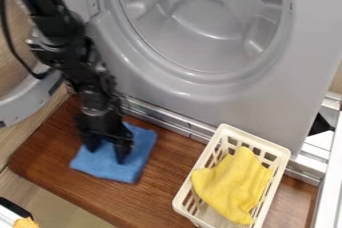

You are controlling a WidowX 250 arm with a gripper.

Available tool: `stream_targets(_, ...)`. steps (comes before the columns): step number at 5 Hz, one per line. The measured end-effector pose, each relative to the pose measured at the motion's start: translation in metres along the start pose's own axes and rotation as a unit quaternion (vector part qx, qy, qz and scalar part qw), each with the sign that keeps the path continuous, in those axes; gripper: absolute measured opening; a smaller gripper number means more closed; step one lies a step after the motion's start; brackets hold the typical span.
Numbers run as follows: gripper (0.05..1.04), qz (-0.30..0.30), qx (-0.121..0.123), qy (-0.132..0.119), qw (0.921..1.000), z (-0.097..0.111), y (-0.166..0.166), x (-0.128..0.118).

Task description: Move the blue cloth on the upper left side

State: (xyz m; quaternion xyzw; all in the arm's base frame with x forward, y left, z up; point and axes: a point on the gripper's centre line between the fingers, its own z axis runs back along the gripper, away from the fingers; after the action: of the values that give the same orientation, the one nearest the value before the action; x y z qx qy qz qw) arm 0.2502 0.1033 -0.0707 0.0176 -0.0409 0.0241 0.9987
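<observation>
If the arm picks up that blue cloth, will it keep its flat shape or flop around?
It will probably flop: the blue cloth looks like soft fabric, so its corners would likely droop from wherever the gripper pinches it. It looks thin, so it should be light. Pushed along the smooth-looking wooden board, it may bunch up rather than roll.

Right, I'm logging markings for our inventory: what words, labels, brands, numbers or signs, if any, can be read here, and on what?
None that can be read: I make out no legible text on the grey washer front, the cream basket, the yellow cloth, the blue cloth or the gripper.
</observation>
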Motion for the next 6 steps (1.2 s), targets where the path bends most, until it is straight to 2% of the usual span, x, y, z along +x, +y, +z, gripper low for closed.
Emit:
stream_targets(1,1.0,0.027,0.006,-0.002,0.9996,0.002,0.02,-0.002)
stream_targets(3,0.999,0.035,-0.002,0.001,0.9994,0.002,0.02,-0.005)
stream_targets(4,1.0,0.032,-0.005,-0.022,0.9992,0.021,0.013,-0.001)
stream_targets(6,1.0,0.024,-0.023,-0.08,0.9962,0.075,-0.001,0.005)
